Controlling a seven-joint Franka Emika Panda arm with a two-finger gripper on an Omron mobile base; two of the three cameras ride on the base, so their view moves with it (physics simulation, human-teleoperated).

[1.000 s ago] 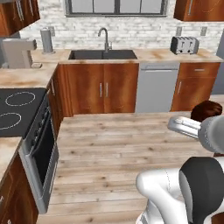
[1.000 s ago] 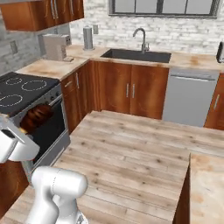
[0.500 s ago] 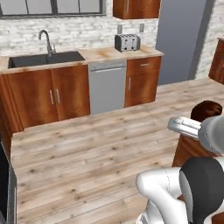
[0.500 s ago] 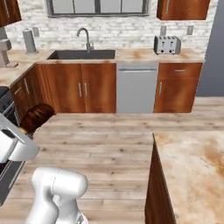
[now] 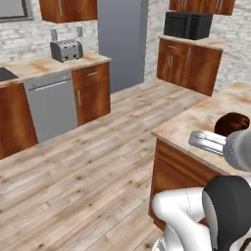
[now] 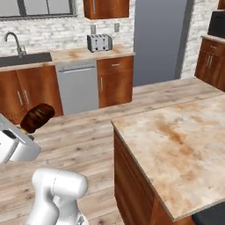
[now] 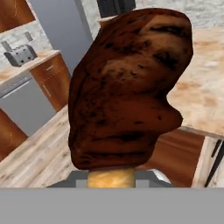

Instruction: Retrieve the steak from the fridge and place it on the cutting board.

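The steak (image 7: 131,87), a dark reddish-brown lump with a pale tan patch at its base, is close in front of the hand camera and hides the fingertips. My gripper (image 5: 221,135) is shut on it, holding it in the air above the wooden floor. From the right base view the steak (image 6: 37,117) sits at the tip of the gripper (image 6: 27,128), over the wooden floor. The tall grey fridge (image 5: 122,41) (image 6: 160,39) stands across the room. The cutting board is out of view.
The island counter (image 6: 176,140) with its speckled tan top stands close on the right. On the far counter there is a toaster (image 6: 99,42) above a grey dishwasher (image 6: 79,85), with a sink (image 6: 22,57) further left. A black microwave (image 5: 188,24) stands beyond the fridge.
The whole picture has swept sideways as the base turned: stove and sink slid off to the left, fridge and island came in. The steak stays in the gripper.
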